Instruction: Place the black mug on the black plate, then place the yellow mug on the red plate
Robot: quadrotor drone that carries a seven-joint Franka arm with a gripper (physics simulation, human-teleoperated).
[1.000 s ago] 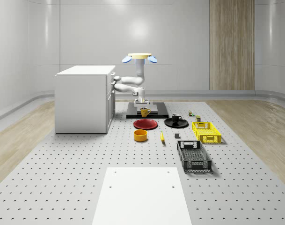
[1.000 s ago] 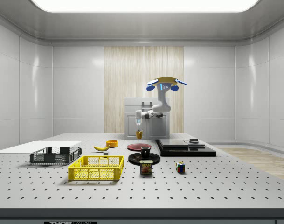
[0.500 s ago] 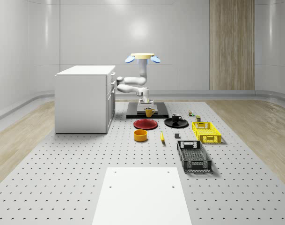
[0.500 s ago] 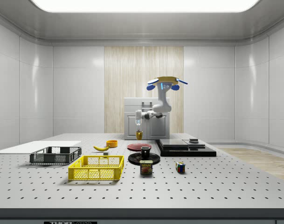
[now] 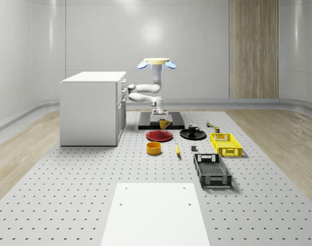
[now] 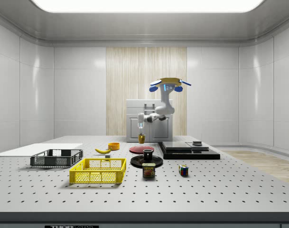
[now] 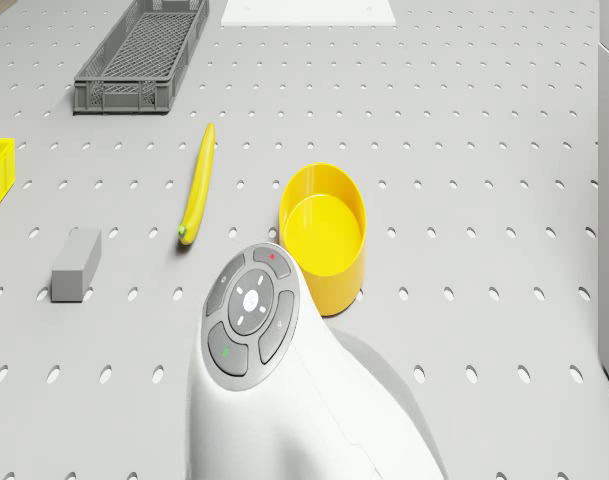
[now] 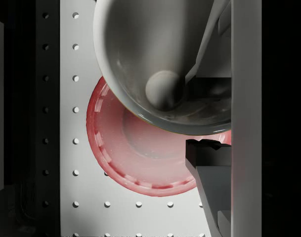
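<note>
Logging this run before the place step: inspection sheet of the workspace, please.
Surface: perforated table, white sheet near the front.
Job's things: black mug already on black plate; yellow mug held in the air above red plate, not set down.
Clutter: yellow bowl, banana, grey block, grey crate, yellow crate, can, cube.
Gripper: gripper shut on the yellow mug; drone hovers beside the cabinet.
Cables: nothing seen.
Surroundings: pale walls, wood panel.

The drone (image 6: 168, 84) hovers before the white cabinet (image 6: 149, 119), its arm bent down. The yellow mug (image 6: 142, 138) hangs at the gripper (image 6: 141, 133), above the red plate (image 6: 141, 149). The black mug (image 6: 148, 154) stands on the black plate (image 6: 146, 161).
</note>
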